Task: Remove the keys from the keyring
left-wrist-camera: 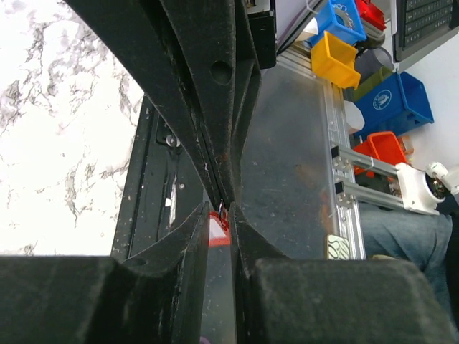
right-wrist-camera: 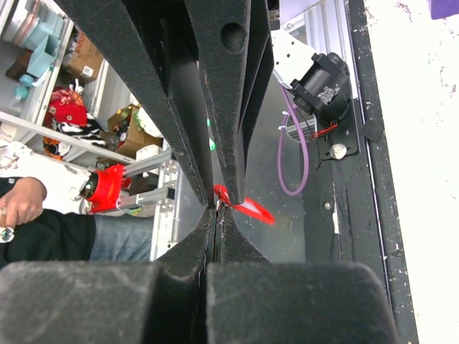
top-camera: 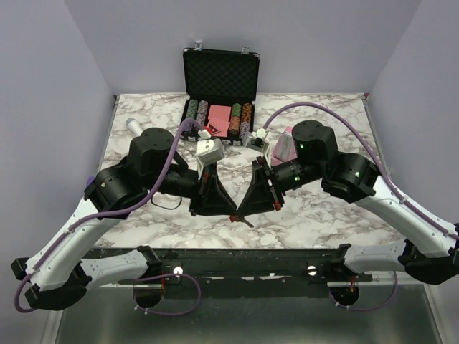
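Observation:
My two grippers meet tip to tip above the near middle of the marble table point(top-camera: 323, 215). My left gripper point(top-camera: 231, 212) point(left-wrist-camera: 220, 215) is closing on the red keyring point(left-wrist-camera: 219, 231), a thin red tag between its fingertips. In the right wrist view the keyring point(right-wrist-camera: 247, 209) sticks out to the right of the left gripper's tips. My right gripper point(top-camera: 243, 212) point(right-wrist-camera: 216, 209) is shut tight, pinching a tiny silver-grey piece, the keys point(right-wrist-camera: 218, 206), right at the tag's end. In the top view both are mostly hidden by the fingers.
An open black case point(top-camera: 220, 72) with poker chips and pink cards point(top-camera: 219, 118) stands at the back. A pink metronome point(top-camera: 285, 147) and a white cylinder point(top-camera: 209, 152) sit just behind the arms. The table's front rail point(top-camera: 237, 261) runs below the grippers.

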